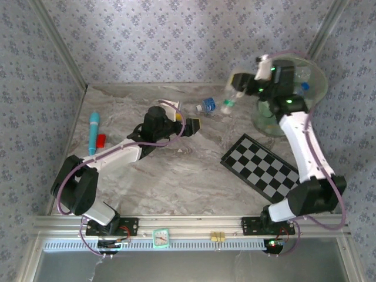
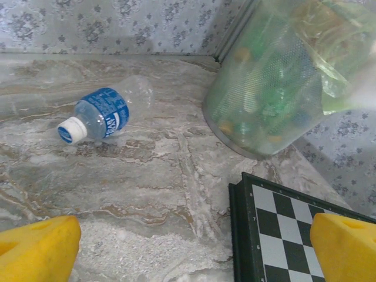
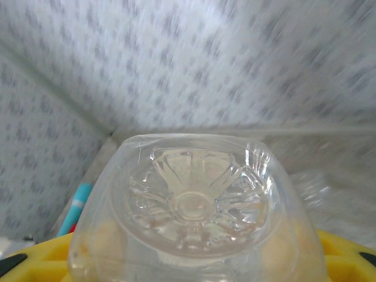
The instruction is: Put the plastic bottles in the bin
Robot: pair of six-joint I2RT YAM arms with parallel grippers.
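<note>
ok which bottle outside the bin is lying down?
The blue-labelled bottle, on its side on the table left of the bin. The clear bottle is held by the right gripper.

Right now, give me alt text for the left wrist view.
A clear, blue-labelled plastic bottle lies on its side on the marbled table, left of the pale-green bin. A checkerboard corner sits lower right, and the open left gripper shows a yellow fingertip in each bottom corner.

A clear blue-labelled bottle (image 2: 97, 114) lies on its side on the desk (image 2: 147, 176), near the bag-lined pale-green bin (image 2: 258, 111) holding others; a second clear bottle (image 3: 197, 205) is gripped in the right hand (image 1: 233, 91).
</note>
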